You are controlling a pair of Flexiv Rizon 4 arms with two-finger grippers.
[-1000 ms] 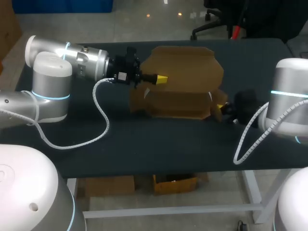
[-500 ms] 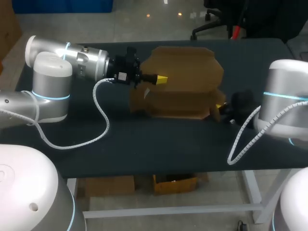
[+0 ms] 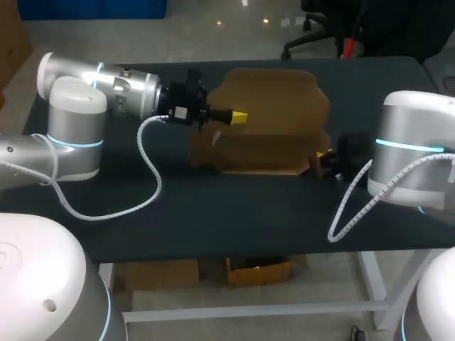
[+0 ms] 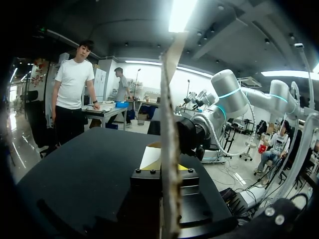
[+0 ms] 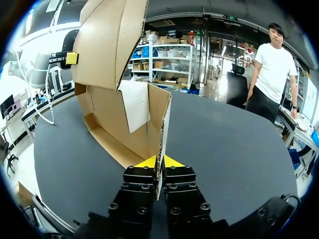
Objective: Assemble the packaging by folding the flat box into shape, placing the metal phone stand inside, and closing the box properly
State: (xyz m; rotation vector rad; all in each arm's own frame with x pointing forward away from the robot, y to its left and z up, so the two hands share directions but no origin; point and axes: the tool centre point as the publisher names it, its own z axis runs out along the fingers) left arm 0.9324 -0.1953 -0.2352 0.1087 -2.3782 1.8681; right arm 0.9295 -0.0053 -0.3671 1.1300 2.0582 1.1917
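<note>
**Half-folded box held at both ends**

The brown cardboard box (image 3: 270, 135) sits in the middle of the dark tabletop (image 3: 213, 206), partly folded and open at the top. Its low walls stand up on the near side, and its tall back panel (image 3: 274, 96) rises on the far side.

Our left claw (image 3: 239, 116) comes in from the left and meets the left edge of that back panel. In the left wrist view the panel runs edge-on straight between the yellow tips, which sit tight against it on both sides. We take this claw as clamped on the cardboard.

Our right claw (image 3: 323, 156) is at the right end of the box, low to the tabletop. In the right wrist view its two yellow fingertips (image 5: 147, 162) are pressed together on the upright end flap (image 5: 162, 119), one on each face, with almost no gap.

Of the inside we can see the brown floor and inner walls. A pale sheet (image 5: 134, 107) hangs flat against the inner face beside the end flap. The rest of the interior is hidden behind the walls.
</note>
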